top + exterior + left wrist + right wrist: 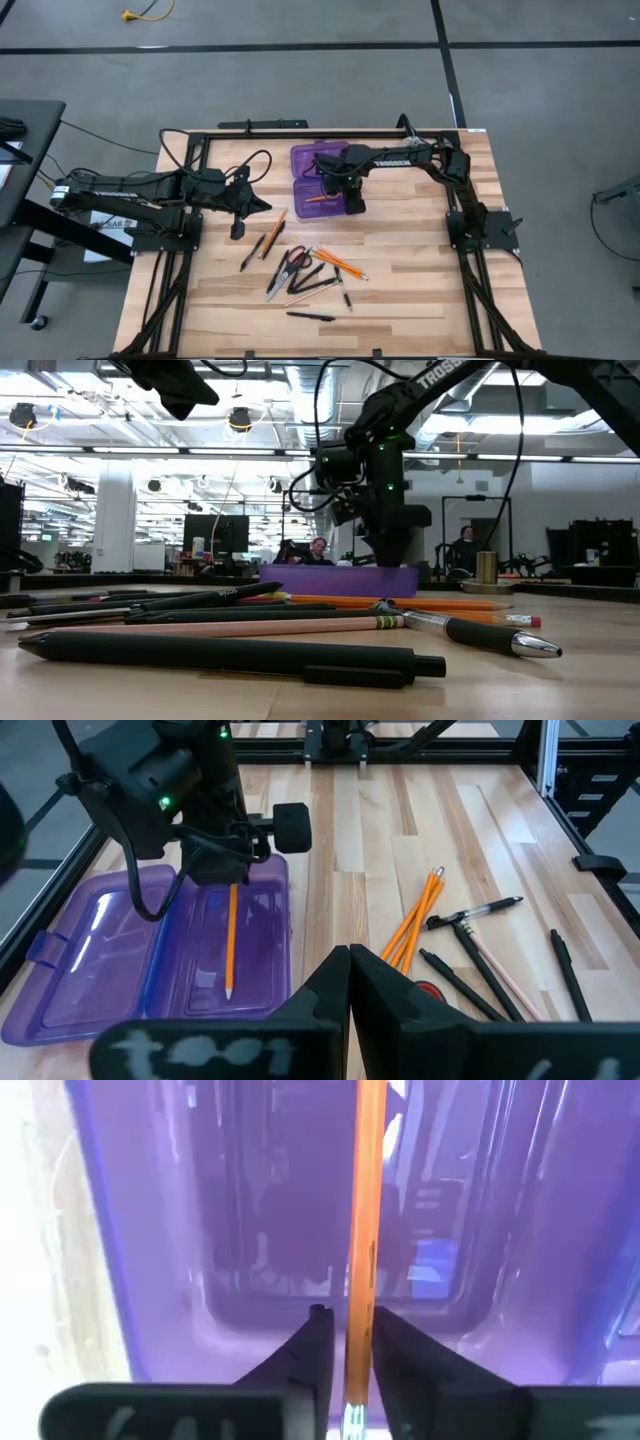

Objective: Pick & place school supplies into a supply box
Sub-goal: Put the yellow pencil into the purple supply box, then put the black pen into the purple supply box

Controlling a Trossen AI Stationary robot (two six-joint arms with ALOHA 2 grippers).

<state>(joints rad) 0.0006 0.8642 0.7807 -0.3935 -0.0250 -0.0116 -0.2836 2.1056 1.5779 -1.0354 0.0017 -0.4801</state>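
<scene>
Black pen (230, 657) nearest low camera, lying among pens and pencils (338, 264) plus scissors (285, 272) scattered mid-table. Right gripper (346, 1342) over purple supply box (215, 945), fingers flanking orange pencil (230, 938) lying in box tray; grip or release cannot be told. Left gripper (348, 982) closed, empty, hovering left of box.

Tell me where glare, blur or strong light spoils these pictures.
Low view: the nearest pen is soft, and bright ceiling lights sit behind the dark right arm. Right wrist view: the wood beside the purple box is washed out to near white, and the pencil between the right tool is blurred. Left wrist view: glare streaks on the box lid. High view: even light.
</scene>
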